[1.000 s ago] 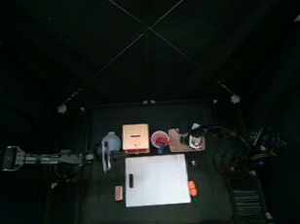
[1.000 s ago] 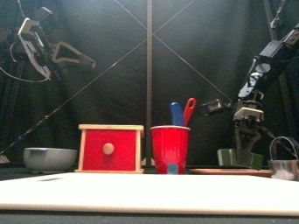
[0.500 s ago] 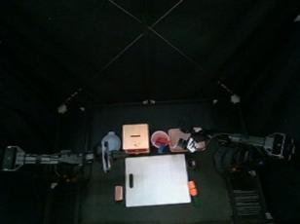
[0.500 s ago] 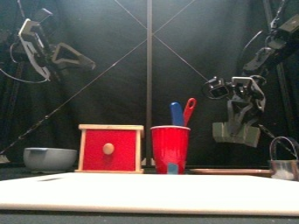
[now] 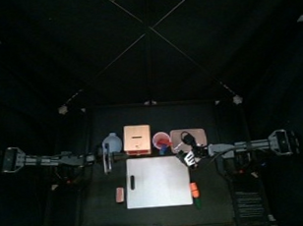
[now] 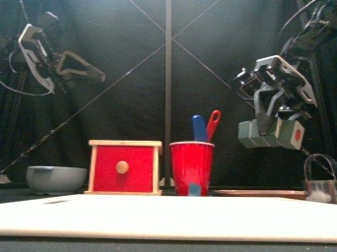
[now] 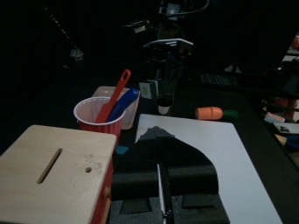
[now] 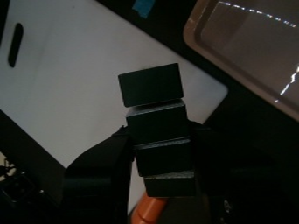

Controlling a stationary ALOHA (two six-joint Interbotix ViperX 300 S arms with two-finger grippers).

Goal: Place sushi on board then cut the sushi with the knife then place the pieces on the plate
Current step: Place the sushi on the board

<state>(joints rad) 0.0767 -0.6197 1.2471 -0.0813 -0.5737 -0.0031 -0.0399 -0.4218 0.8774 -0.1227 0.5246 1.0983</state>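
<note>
Top view: the right gripper [image 5: 188,153] is hanging over the board's [image 5: 160,183] upper right corner, mid-frame; the left gripper [image 5: 107,162] is idling centre left. Front view: the right gripper is clutching the sushi [image 6: 267,135] aloft, upper right. Left wrist view: the left gripper is showing closed, empty jaws. Right wrist view: the sushi is filling the centre.

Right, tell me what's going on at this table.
The right fingers grip the dark green sushi roll, whole, in the air over the edge of the white cutting board, beside the pink tray. The blue and red knives stand untouched in the red cup. The left arm rests raised at the left.
</note>
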